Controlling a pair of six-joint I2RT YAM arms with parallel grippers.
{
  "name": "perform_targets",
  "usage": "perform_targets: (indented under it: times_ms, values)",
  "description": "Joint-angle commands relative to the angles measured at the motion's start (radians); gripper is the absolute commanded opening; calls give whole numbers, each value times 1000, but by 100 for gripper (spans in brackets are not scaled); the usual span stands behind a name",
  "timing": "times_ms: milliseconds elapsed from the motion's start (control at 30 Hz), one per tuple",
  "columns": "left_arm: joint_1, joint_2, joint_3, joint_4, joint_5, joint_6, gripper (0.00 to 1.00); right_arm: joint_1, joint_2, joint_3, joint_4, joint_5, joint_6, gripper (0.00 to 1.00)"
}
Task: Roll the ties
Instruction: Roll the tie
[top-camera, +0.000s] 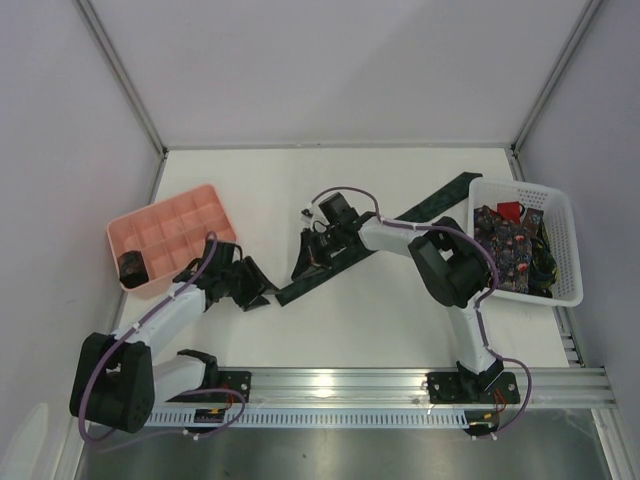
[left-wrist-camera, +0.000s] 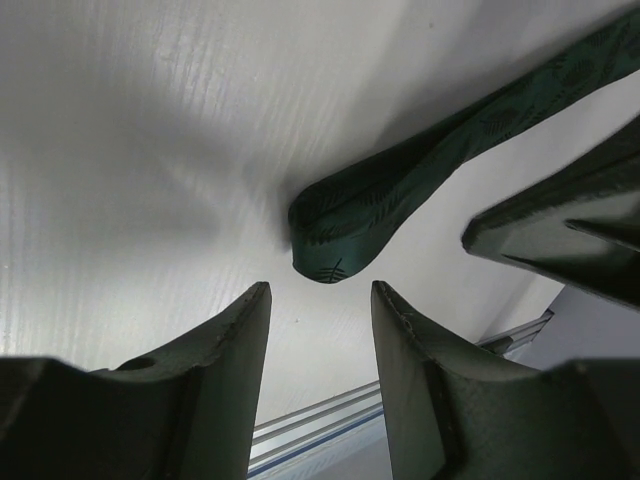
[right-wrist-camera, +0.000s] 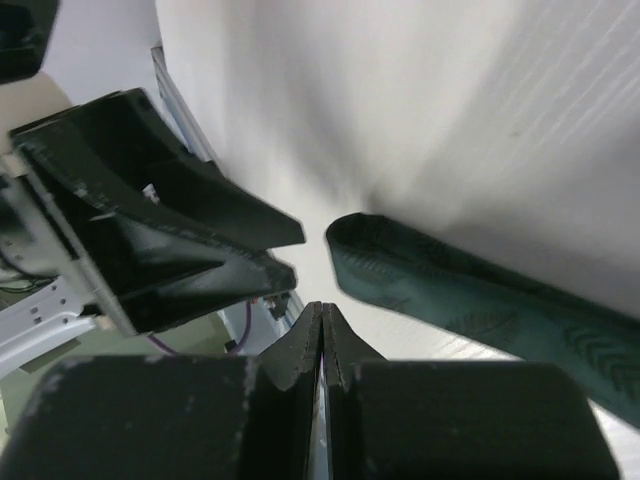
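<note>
Right hand (right-wrist-camera: 322, 312) closed beside tie (right-wrist-camera: 450, 290)

table (top-camera: 380, 190) is carrying | green tie (top-camera: 440, 198) is lying diagonally mid-table | pink tray (top-camera: 160, 207) is sitting left | white basket (top-camera: 565, 245) is sitting right

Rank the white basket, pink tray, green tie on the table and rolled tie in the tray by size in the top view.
1. white basket and pink tray: they look about alike, so not ranked apart.
2. green tie: the longest, but narrow, so it covers less.
3. rolled tie: clearly smallest.
</note>
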Motion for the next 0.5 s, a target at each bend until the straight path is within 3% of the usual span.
perform_targets:
  times_ms: [0, 467]
  values:
    - [7, 24, -9, 72, 39, -17, 51, 2, 58, -3, 60, -1, 12, 4]
    - [7, 131, -18, 155, 86, -12, 51, -4, 154, -8, 83, 37, 16, 2]
